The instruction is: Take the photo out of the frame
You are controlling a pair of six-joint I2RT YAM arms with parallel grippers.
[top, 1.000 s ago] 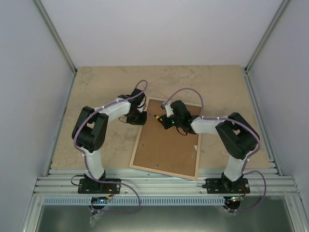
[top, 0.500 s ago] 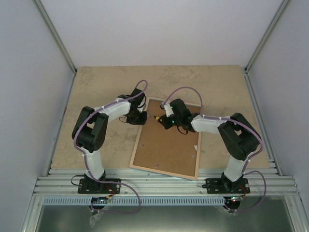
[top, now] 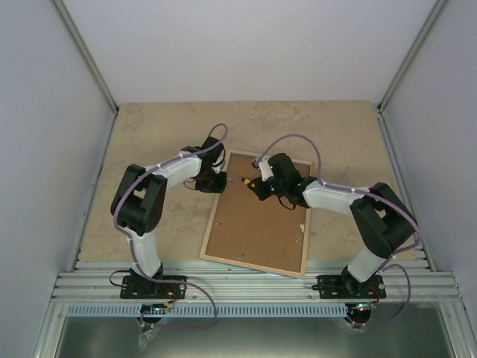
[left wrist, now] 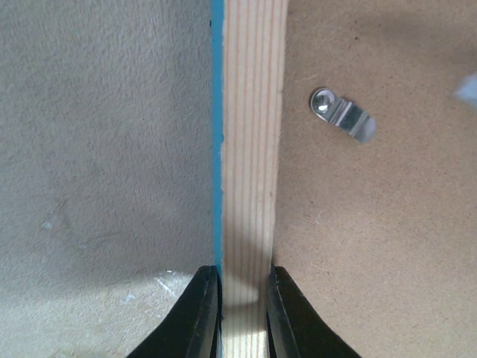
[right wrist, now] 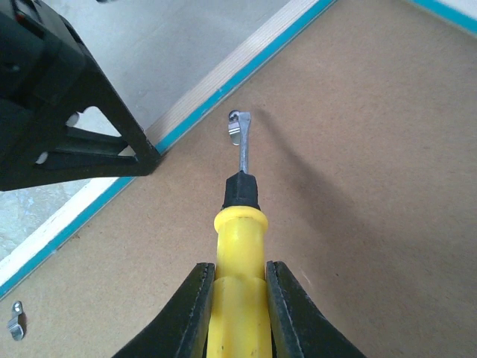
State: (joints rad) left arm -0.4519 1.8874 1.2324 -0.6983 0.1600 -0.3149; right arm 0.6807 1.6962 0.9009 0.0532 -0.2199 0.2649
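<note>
While the frame (top: 257,224) lies back-up on the table (top: 149,127), just ahead of both arm bases, the left gripper (left wrist: 244,282) pinches its light wood rim along the left edge, jaws narrow on the wood. The right gripper (right wrist: 240,280) is closed around a yellow-handled screwdriver (right wrist: 240,224), whose metal tip is held clear above a small retaining clip (right wrist: 238,127) on the brown backboard near that same edge.
</note>
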